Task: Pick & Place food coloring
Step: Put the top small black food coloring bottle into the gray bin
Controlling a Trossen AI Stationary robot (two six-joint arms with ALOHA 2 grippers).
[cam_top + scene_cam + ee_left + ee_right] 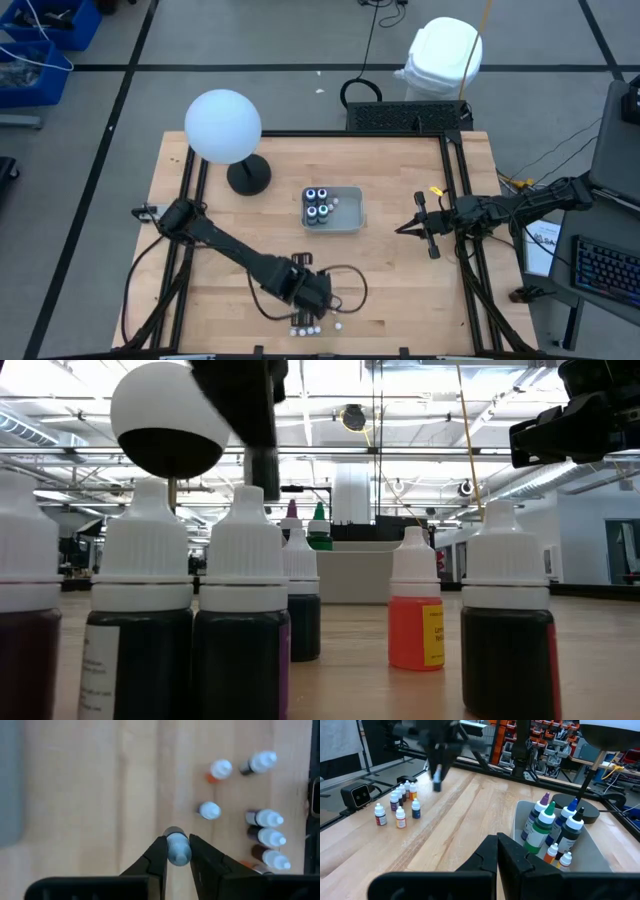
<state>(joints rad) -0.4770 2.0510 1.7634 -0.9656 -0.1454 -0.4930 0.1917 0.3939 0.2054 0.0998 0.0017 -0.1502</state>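
Left gripper [177, 851] clenched on small bottle [177, 849], lifted above surface [90, 795]; light, rigid, slick plastic — body grip suits. Right gripper [497, 851] clenched empty.

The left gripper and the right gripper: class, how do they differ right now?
The left gripper is shut on a small white-capped bottle; the right gripper is shut on nothing. The left works at the table's near edge above the loose bottles; the right waits beside the grey tray. Both are dark and two-fingered.
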